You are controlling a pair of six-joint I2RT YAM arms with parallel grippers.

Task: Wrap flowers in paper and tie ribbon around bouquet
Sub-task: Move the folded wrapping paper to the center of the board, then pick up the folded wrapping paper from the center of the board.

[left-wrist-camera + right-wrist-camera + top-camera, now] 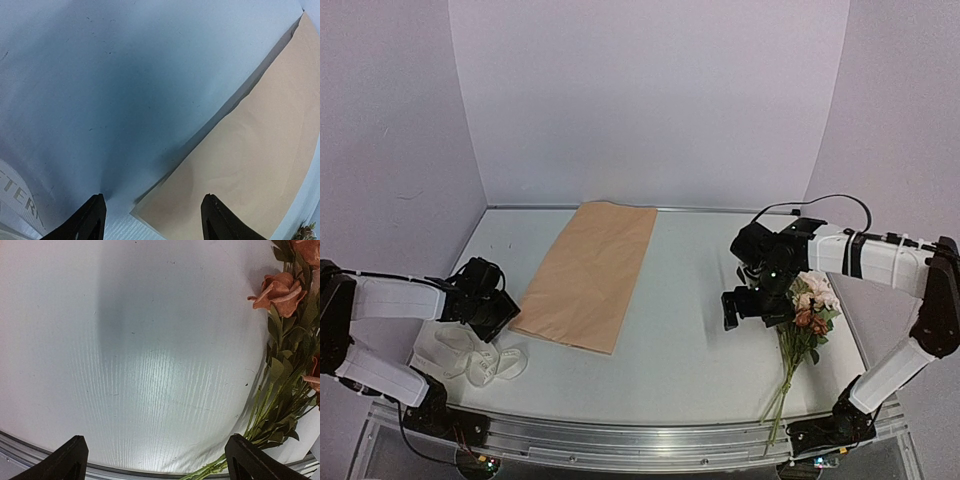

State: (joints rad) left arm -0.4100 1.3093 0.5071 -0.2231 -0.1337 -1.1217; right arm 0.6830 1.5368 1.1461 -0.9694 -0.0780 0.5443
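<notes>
White table (690, 340), lilac walls (650, 100), paper (588, 272) lying flat, flowers (810, 310) to its right, ribbon (480, 360) to its left, left gripper (152, 200) and right gripper (155, 440) both spread apart.

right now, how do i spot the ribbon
On the white table, look at the near left corner by the left arm. The creamy-white satin ribbon lies heaped there, nearer than the flat peach-tan paper sheet. Only it is narrow, looped, with dark lettering.

Top cam: fixed, high behind the bases, looks down over the whole table (700, 350). Left wrist: close and low, facing the paper (260, 165) at its near corner. Right wrist: close, pointing down beside the flowers (285, 390). Both wrist patches show in top. The speck at left wrist's bottom-right is possibly the flowers.
</notes>
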